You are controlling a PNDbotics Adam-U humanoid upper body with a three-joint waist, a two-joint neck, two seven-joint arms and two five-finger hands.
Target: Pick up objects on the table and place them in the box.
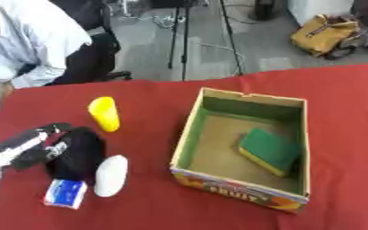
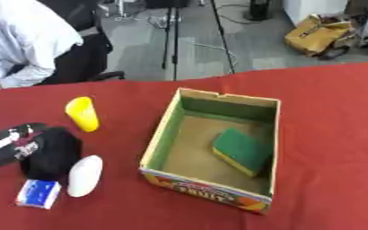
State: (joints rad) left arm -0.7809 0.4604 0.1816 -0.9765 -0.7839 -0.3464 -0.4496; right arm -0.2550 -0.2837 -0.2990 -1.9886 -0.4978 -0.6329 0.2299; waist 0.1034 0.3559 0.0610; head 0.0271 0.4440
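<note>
An open cardboard box (image 1: pixel 186 134) stands on the red table, with a green and yellow sponge (image 1: pixel 270 150) lying inside at its right. Left of the box are an upright yellow cup, a white oval object (image 1: pixel 111 175) and a small blue and white packet (image 1: pixel 66 193). A black object lies just left of the white object and above the packet, and my left hand reaches to it from the left; I cannot see how its fingers stand. Its arm (image 1: pixel 18 148) comes in from the left edge. My right hand shows in no view.
The red cloth covers the table (image 1: pixel 344 117); bare cloth lies right of the box and in front of it. A person in a light shirt (image 1: pixel 34 45) sits at the far left edge. Tripod legs (image 1: pixel 183 40) and a tan bag (image 1: pixel 325 33) stand on the floor beyond.
</note>
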